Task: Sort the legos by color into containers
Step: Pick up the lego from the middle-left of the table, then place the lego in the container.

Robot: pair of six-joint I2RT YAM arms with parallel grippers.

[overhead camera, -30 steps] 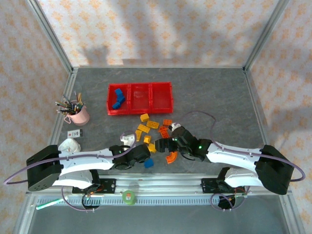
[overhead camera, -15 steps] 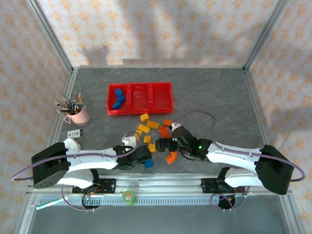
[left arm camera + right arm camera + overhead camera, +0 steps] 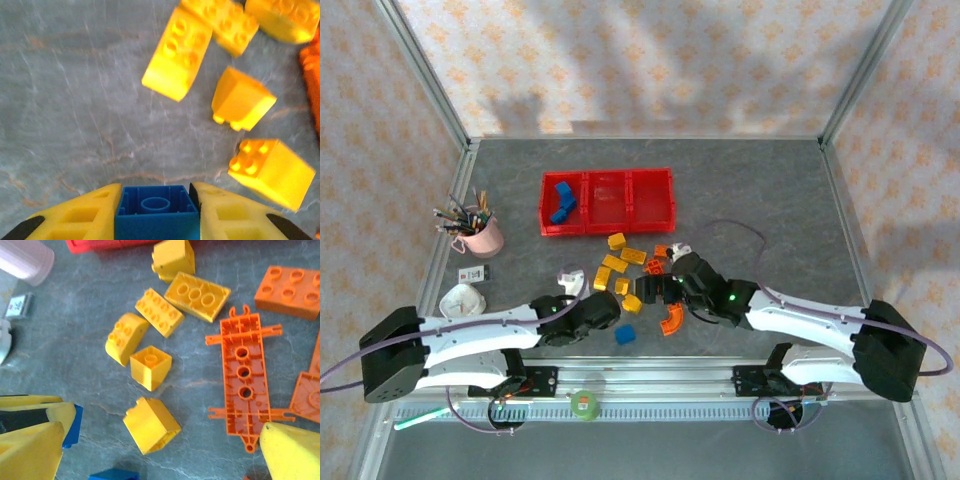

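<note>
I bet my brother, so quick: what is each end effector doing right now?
Left end effector: closing on a blue lego brick.
Right end effector: open, holding nothing.

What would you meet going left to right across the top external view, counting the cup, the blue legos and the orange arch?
Pink cup, binned blue legos, single blue brick, orange arch.
</note>
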